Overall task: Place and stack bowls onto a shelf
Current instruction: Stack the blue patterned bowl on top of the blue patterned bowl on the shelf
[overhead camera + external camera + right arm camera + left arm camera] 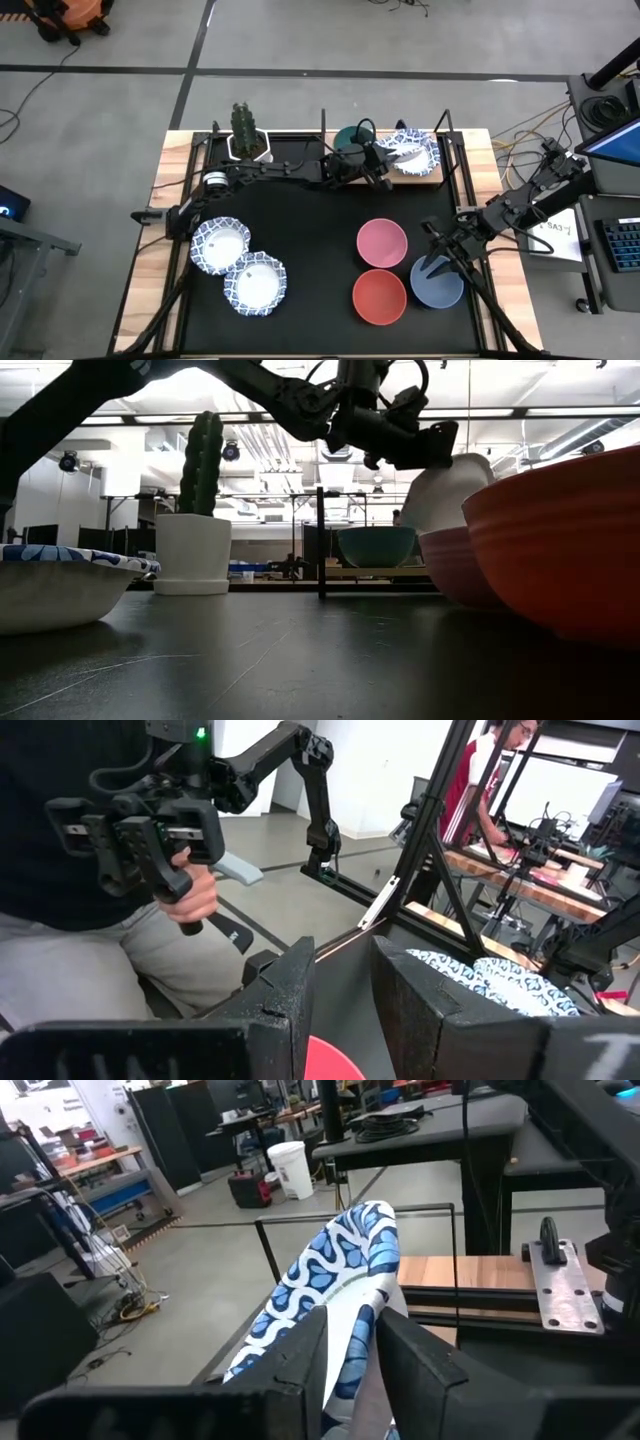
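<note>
Left claw (pixel 385 165) is reaching over the shelf (pixel 420 176) at the far side of the surface (pixel 310 250). Its fingers (pixel 300 1365) are sitting on both sides of a blue-and-white bowl's (pixel 335 1295) rim, just a little apart, and the bowl is tipping up on its edge. I cannot tell if they are squeezing it. A green bowl (pixel 350 138) is sitting on the shelf beside it.

Right claw (pixel 440 262) is hanging over the blue bowl (pixel 437 285) with its fingers apart, holding nothing. Next to it are the red bowl (pixel 379 297) and the pink bowl (pixel 381 242). Two more blue-and-white bowls (pixel 237 262) are sitting on the left. A cactus (pixel 245 130) is standing at the back.
</note>
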You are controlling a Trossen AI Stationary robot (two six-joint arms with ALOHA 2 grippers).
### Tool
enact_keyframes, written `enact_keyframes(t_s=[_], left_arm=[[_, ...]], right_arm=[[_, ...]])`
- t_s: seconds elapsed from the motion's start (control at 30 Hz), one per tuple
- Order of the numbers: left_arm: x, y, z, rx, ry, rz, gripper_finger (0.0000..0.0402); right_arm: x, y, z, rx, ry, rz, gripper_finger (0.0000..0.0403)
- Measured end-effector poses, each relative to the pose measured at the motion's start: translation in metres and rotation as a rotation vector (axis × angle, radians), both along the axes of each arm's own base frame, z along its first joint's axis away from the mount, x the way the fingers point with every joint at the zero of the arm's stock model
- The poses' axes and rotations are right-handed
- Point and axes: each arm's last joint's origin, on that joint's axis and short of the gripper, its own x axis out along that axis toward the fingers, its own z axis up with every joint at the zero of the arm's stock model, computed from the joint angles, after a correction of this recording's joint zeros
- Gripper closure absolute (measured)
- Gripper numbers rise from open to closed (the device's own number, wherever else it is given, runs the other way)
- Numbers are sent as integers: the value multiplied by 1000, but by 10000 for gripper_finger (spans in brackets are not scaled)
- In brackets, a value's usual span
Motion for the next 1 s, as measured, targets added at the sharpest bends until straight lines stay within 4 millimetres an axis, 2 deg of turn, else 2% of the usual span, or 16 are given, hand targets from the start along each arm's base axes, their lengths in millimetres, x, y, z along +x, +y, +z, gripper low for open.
enact_keyframes(t_s=[0.17, 0.63, 1.0], left_arm=[[0, 1, 0, 0, -2, 3, 308], [-1, 2, -3, -39, 9, 8, 218], [-1, 2, -4, -52, 17, 9, 173]], right_arm=[[0, 0, 0, 3, 2, -1, 314], [0, 0, 0, 21, 21, -1, 314], [0, 0, -1, 19, 27, -2, 314]])
